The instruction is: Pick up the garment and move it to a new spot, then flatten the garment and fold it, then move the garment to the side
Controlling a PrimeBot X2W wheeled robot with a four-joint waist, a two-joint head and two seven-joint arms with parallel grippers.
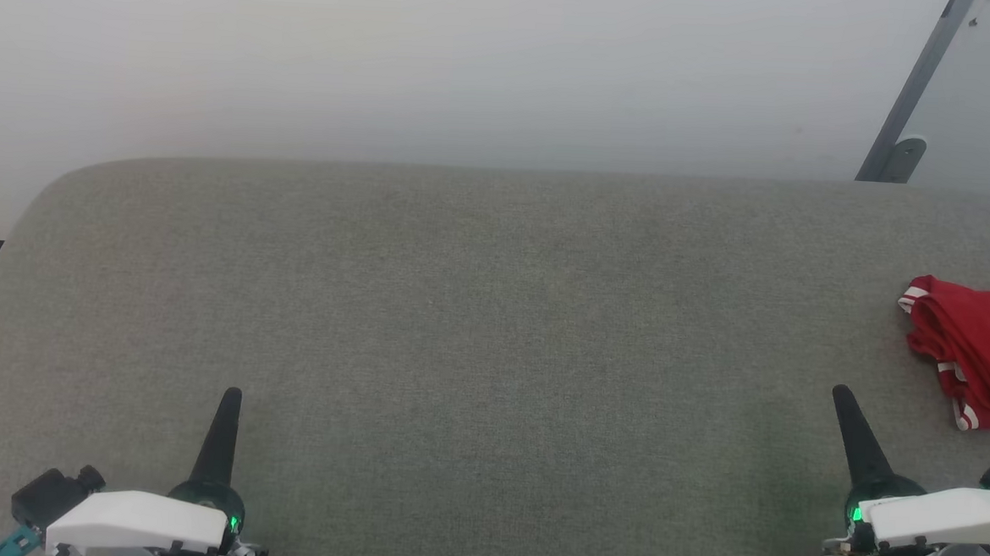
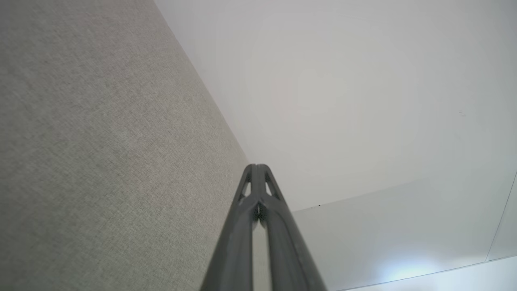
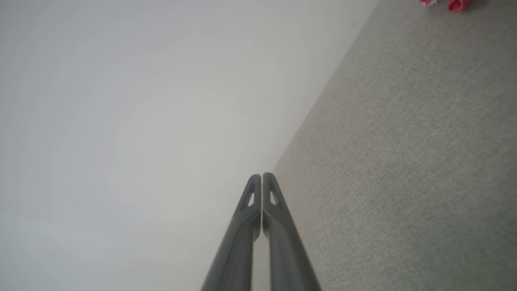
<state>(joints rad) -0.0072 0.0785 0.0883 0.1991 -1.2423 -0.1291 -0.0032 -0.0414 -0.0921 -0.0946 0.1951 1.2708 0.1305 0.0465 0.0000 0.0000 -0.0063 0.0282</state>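
**Red garment out at the 3 o'clock edge, both arms low and empty**

In the head view the garment lies bunched in soft layers at 3 o'clock on the grey bench, its white-striped hems showing at its near and far corners. Both arms sit low at 7 and 5 o'clock. The left jaws are pressed together, fingers meeting at the tips and gripping nothing. The right jaws are just as narrow, fingers with a hairline gap and empty too.

This heap fits two readings: waiting for a pick-up, or already folded and parked at the side. If it is a pick-up, I'd judge the right arm the natural one, and thin cloth wants a pinch on a single hem, not the whole wad. If it is parked, keeping the jaws clear of it is the job.

The head view's right edge cuts the garment off, so its full spread, any white panel and the tidiness of the layers can't be judged. The right wrist view catches red scraps at 1 o'clock, blurred.
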